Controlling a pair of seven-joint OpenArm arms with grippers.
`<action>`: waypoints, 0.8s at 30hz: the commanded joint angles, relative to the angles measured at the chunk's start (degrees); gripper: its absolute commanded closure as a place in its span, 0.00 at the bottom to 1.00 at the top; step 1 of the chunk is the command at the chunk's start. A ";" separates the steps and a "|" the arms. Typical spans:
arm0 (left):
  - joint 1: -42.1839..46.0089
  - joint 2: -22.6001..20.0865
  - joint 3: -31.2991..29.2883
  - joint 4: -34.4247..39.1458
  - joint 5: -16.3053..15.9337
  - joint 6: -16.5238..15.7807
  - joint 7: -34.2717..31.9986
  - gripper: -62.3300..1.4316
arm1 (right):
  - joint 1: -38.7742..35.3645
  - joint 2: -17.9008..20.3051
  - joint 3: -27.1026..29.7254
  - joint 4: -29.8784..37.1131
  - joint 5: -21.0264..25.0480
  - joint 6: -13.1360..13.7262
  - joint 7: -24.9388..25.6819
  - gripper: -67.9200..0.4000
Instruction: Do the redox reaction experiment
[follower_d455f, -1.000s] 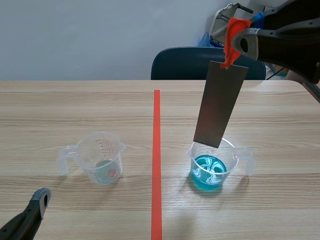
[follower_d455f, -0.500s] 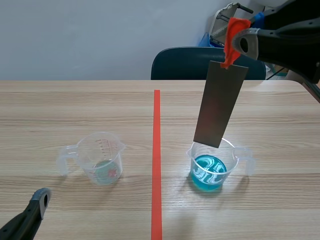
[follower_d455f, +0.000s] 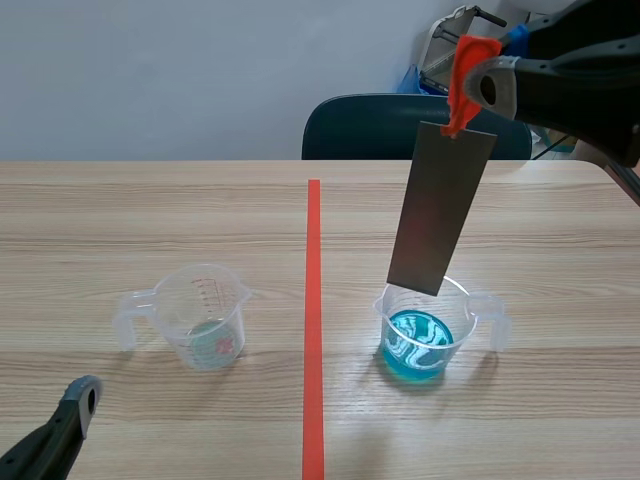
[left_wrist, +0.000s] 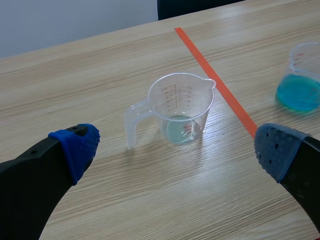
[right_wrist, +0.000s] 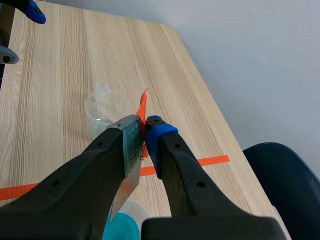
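A grey metal strip (follower_d455f: 438, 208) hangs upright from an orange-red tag (follower_d455f: 462, 72) at its upper end. My right gripper (follower_d455f: 474, 80), raised at the back right, is shut on that tag. The strip's lower end hovers just above the far rim of a clear cup of blue liquid (follower_d455f: 424, 334). In the right wrist view the fingers (right_wrist: 161, 134) pinch the tag, with the blue cup (right_wrist: 121, 228) below. A second clear cup (follower_d455f: 204, 316), almost empty, stands left of the tape line. My left gripper (left_wrist: 176, 148) is open, low, just short of this cup (left_wrist: 181, 108).
An orange-red tape line (follower_d455f: 313, 320) divides the wooden table down the middle. A dark blue chair (follower_d455f: 400, 127) stands behind the far edge. The blue cup (left_wrist: 302, 77) lies ahead of the left gripper's right finger.
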 joint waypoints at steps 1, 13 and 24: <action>-0.15 0.28 0.26 1.11 -0.35 -0.02 -1.16 0.00 | 0.55 0.76 1.03 0.42 0.81 0.35 0.81 0.98; -0.15 0.28 0.26 1.11 -0.35 -0.02 -1.16 0.00 | 0.55 0.76 1.03 0.42 0.37 0.35 0.83 0.98; -0.15 0.28 0.26 1.11 -0.35 -0.02 -1.16 0.00 | 0.55 0.76 1.03 0.42 -0.24 0.35 0.85 0.98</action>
